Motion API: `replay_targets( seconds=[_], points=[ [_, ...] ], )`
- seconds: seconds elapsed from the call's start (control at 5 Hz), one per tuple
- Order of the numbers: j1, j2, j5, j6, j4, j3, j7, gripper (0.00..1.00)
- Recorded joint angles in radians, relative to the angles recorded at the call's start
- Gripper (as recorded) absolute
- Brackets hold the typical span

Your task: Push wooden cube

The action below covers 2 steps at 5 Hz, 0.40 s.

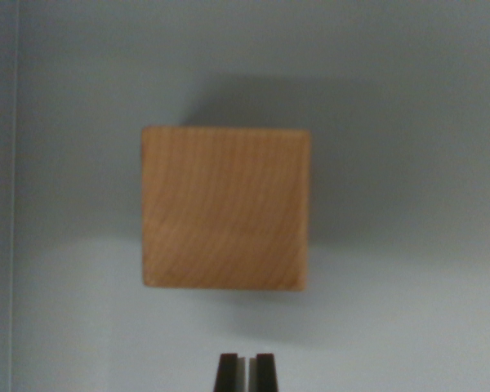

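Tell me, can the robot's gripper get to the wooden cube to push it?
Probably yes. The gripper sits just below the wooden cube in the wrist view, with only bare grey surface between them.

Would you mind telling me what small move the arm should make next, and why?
Probably ease straight forward: the fingers sit near-closed at the frame's bottom, just short of the wooden cube and roughly centred on it, with bare surface between them.

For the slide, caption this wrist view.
Wooden cube centred on a pale surface, gripper tips close together just below it.
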Motion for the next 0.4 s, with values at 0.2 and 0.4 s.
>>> replay_targets(
  seconds=[0.2, 0.4],
  points=[
    [0.0, 0.0, 0.0, 0.0, 0.0, 0.0, 0.0, 0.0],
    [0.0074, 0.01, -0.0019, -0.017, -0.01, 0.005, 0.01, 0.0]
  ],
)
